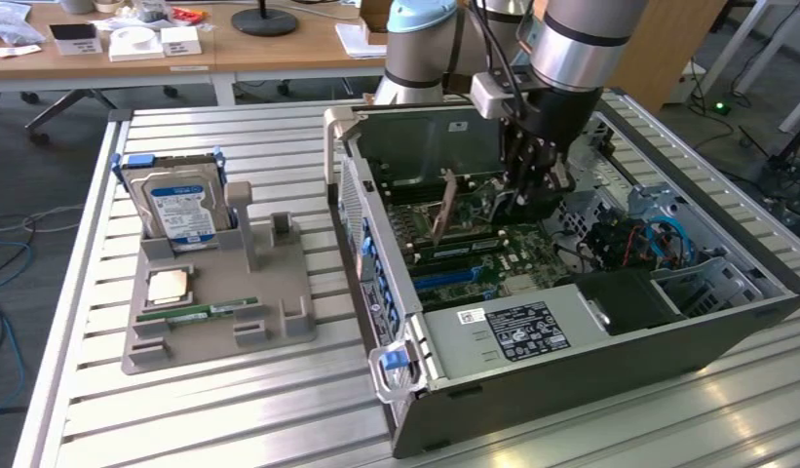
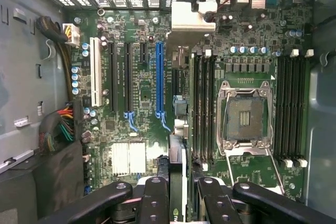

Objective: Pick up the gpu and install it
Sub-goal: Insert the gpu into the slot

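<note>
My gripper (image 2: 181, 184) reaches down into the open computer case (image 1: 373, 195), above the green motherboard (image 2: 136, 93). Its black fingers (image 2: 156, 195) are shut on the gpu (image 2: 176, 153), a thin card seen edge-on with its silver end bracket (image 2: 191, 17) toward the case's slotted rear wall. The card hangs over the board between the long blue slot (image 2: 159, 77) and the bank of RAM slots (image 2: 202, 108); whether it touches the board I cannot tell. In the exterior view the gripper (image 1: 530, 195) stands upright inside the case, just below the arm's wrist.
On the slatted table at the exterior view's left, a grey holder (image 1: 276, 312) carries a blue-labelled hard drive (image 1: 178, 210), a CPU chip (image 1: 169, 285) and a green RAM stick (image 1: 198, 312). Inside the case are the power supply (image 1: 530, 327), blue cables (image 1: 660, 239) and the open CPU socket (image 2: 244, 119).
</note>
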Available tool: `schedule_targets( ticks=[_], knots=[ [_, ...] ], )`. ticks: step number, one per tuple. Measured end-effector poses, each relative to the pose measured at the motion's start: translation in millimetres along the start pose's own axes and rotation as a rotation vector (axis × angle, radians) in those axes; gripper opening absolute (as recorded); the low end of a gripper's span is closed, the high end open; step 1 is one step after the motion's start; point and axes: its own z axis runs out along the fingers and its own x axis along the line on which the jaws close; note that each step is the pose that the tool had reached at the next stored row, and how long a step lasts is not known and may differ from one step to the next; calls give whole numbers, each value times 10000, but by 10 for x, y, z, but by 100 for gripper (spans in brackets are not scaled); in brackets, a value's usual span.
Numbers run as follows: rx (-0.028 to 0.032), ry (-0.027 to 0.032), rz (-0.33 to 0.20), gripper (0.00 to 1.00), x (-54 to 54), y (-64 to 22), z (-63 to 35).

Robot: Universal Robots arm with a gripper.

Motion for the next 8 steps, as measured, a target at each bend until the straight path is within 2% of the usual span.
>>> schedule_targets(
  ticks=[8],
  knots=[
    [0, 0, 0, 26, 0, 0, 3]
  ],
)
